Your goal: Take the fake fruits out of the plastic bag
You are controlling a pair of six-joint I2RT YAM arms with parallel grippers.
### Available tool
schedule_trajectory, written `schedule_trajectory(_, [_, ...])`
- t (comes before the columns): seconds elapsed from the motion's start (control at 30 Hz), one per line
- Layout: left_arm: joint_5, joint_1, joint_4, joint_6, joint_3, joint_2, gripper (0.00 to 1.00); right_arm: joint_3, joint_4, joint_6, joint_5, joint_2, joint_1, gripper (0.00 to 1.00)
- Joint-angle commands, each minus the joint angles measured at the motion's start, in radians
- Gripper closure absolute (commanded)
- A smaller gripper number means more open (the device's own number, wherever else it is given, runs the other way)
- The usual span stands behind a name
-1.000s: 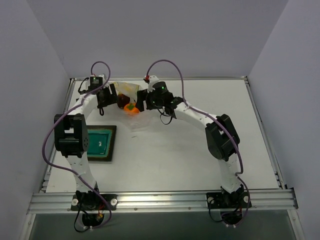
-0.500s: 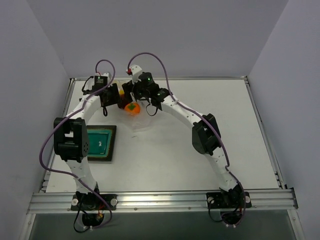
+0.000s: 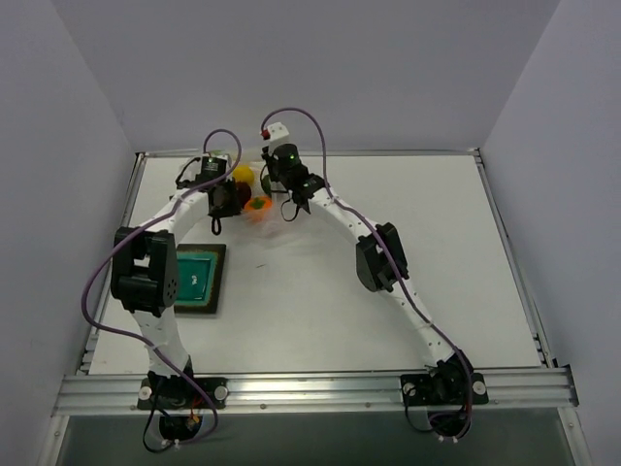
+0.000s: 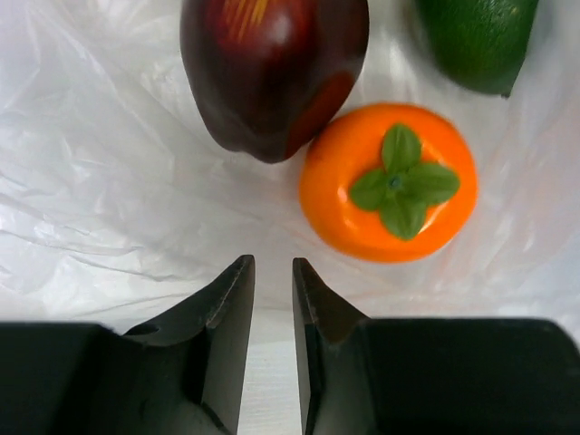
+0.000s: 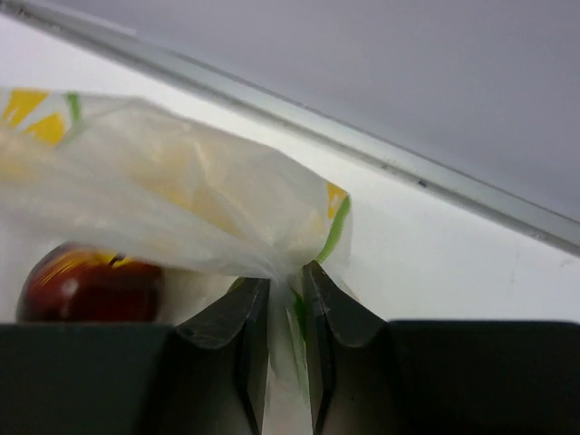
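Observation:
The plastic bag (image 4: 100, 181) lies crinkled at the far left of the table, with fake fruits on its film: a dark red one (image 4: 272, 72), an orange one (image 4: 390, 181) with a green leaf top, and a green one (image 4: 476, 41). A yellow fruit (image 3: 243, 175) shows beside the orange one (image 3: 258, 207) from above. My left gripper (image 4: 273, 263) hovers at the bag's near edge, just short of the orange and red fruits; its jaws stand a narrow slit apart with no film visibly bunched between them. My right gripper (image 5: 286, 272) is shut on a gathered fold of the bag (image 5: 163, 190), with the red fruit (image 5: 91, 285) under the raised film.
A green square tray (image 3: 194, 279) with a dark rim sits near the left arm's elbow. The table's back rail (image 5: 435, 186) runs close behind the bag. Both wrists crowd together at the far left (image 3: 275, 184).
The right gripper has swung toward the back of the bag and closed on a fold of it. The left gripper's jaws have narrowed as it moved right toward the fruits. The yellow fruit now shows.

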Motion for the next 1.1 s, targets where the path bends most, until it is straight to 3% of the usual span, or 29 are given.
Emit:
schedule_trajectory(0.0, [-0.038, -0.016, -0.039, 0.027, 0.025, 0.002, 0.79, 0.119, 0.079, 0.066, 0.014, 0.09, -0.079, 0.85])
schedule_trajectory(0.2, [-0.038, -0.04, -0.045, 0.03, 0.037, 0.036, 0.84, 0.137, 0.075, 0.152, -0.141, 0.171, -0.154, 0.81])
schedule_trajectory(0.3, [-0.033, -0.045, -0.049, 0.033, 0.042, 0.042, 0.85, 0.163, 0.068, 0.162, -0.203, 0.199, -0.172, 0.73])
schedule_trajectory(0.5, [-0.003, -0.057, -0.05, 0.035, 0.042, 0.03, 0.85, 0.186, 0.054, 0.158, -0.273, 0.246, -0.163, 0.68])
schedule_trajectory(0.67, [0.019, -0.059, -0.046, 0.026, 0.032, -0.022, 0.85, 0.066, 0.054, 0.089, -0.307, 0.152, -0.103, 0.67])
schedule_trajectory(0.77, [0.04, -0.059, -0.044, 0.026, 0.052, -0.076, 0.74, -0.074, 0.088, 0.107, -0.339, 0.046, -0.093, 0.69])
schedule_trajectory(0.8, [0.043, -0.059, -0.05, 0.027, 0.064, -0.088, 0.6, -0.115, 0.107, 0.116, -0.341, 0.023, -0.091, 0.69])
schedule_trajectory(0.9, [0.057, -0.045, -0.078, 0.027, 0.13, -0.113, 0.4, -0.195, 0.129, 0.133, -0.342, -0.033, -0.099, 0.66])
schedule_trajectory(1.07, [0.057, 0.018, -0.11, -0.011, 0.192, -0.122, 0.38, -0.228, 0.112, 0.138, -0.349, -0.092, -0.108, 0.53])
